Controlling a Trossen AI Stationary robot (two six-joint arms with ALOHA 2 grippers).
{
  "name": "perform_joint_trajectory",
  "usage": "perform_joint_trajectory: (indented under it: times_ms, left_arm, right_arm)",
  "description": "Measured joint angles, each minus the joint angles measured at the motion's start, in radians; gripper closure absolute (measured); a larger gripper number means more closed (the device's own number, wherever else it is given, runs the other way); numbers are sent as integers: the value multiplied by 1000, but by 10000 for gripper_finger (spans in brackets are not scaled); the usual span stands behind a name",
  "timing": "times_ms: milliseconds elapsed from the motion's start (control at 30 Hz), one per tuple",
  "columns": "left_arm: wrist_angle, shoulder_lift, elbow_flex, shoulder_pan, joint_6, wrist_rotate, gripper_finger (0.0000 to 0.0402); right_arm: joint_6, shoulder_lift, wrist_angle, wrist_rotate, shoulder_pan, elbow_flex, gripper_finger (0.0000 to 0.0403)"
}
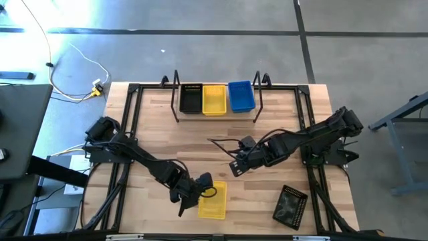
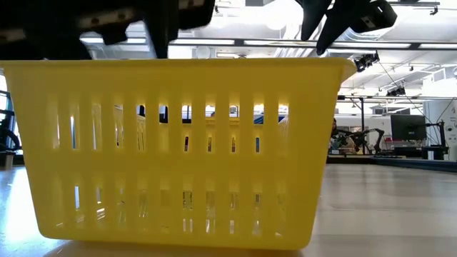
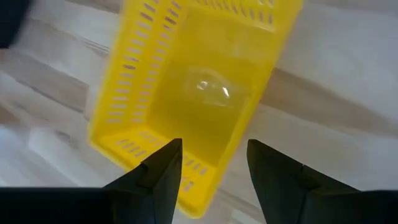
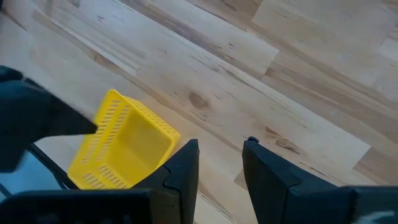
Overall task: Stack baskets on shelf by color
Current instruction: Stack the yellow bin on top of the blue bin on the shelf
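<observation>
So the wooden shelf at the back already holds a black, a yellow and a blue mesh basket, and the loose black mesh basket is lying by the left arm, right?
Not quite. The wooden shelf does hold a black mesh basket, a yellow one and a blue one, but the loose black mesh basket lies on the right arm's side, as the high view shows.

Three baskets (image 1: pixel 214 98) sit side by side on the shelf (image 1: pixel 217 115) (far edge).

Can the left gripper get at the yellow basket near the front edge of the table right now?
Probably yes. The left gripper hangs open just above the yellow basket, its fingers apart over one long wall, with nothing between them. The right gripper waits off to the side.
</observation>
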Motion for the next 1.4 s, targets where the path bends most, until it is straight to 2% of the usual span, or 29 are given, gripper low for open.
perform_joint_trajectory:
  times_ms: [433, 533, 833, 1100, 1400]
  left_arm:
    - [10, 78, -1, 2, 8, -10, 236]
    - [17, 77, -1, 2, 1, -10, 263]
    - [10, 77, -1, 16, 5, 54, 392]
    - [-29, 74, 0, 48, -17, 51, 396]
    - [-154, -7, -1, 87, -18, 44, 398]
  right_arm:
    - [0, 0, 0, 1, 0, 0, 293]
    - [-12, 0, -2, 1, 0, 0, 293]
    - [-19, 0, -3, 2, 0, 0, 293]
    - [-17, 0, -26, 14, 0, 0, 293]
    - [-15, 0, -37, 48, -1, 1, 293]
